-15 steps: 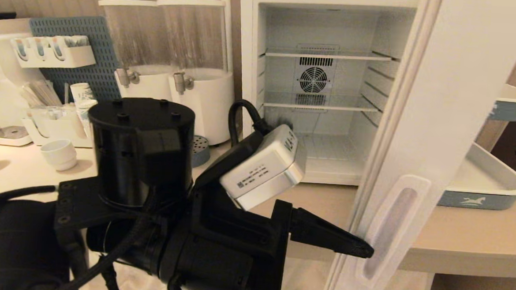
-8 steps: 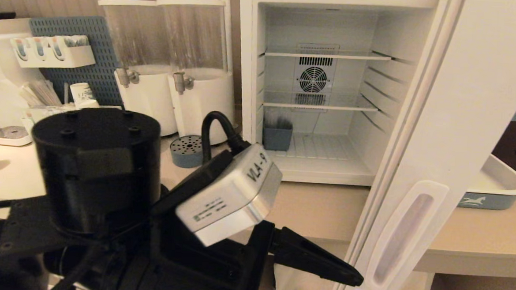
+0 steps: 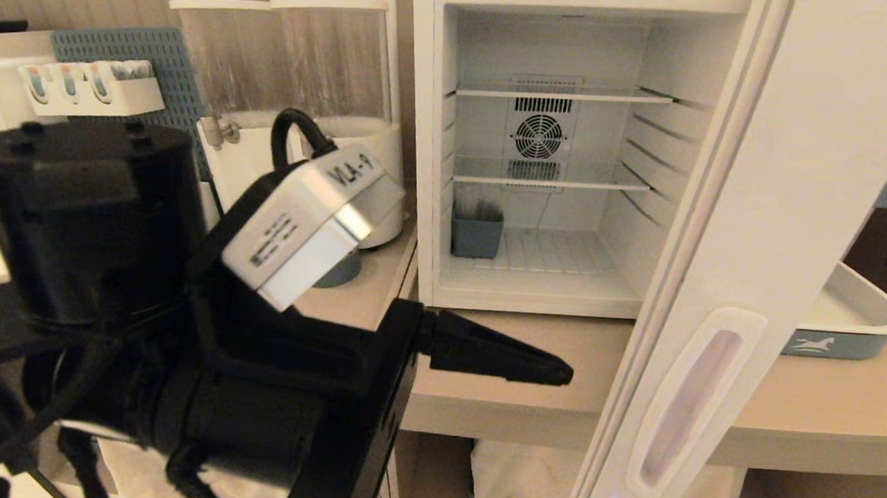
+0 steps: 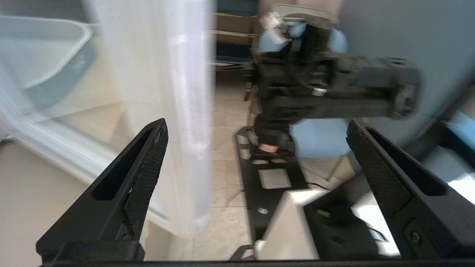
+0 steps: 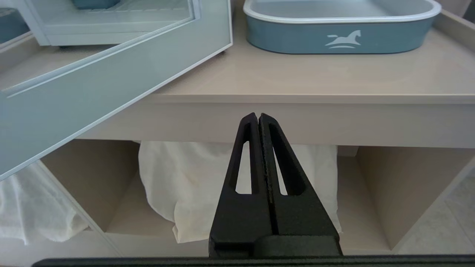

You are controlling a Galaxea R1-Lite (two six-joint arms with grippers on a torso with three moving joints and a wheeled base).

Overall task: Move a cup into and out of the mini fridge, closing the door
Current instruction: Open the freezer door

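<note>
Beside the open door (image 3: 725, 241), left claw (image 4: 256, 133) spread wide, empty, camera (image 3: 312, 223) labelled "VLA-9"

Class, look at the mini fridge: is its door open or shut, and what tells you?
Open. The door is swung out to the right, exposing the mini fridge interior: clear shelves, rear fan and a small blue container on its floor.

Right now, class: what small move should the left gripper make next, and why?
Probably swing the left gripper leftward over the counter to reach the cup, which is at the left edge of view. The door stands wide open, the mini fridge holds no cup, and the gripper is open and empty.
</note>
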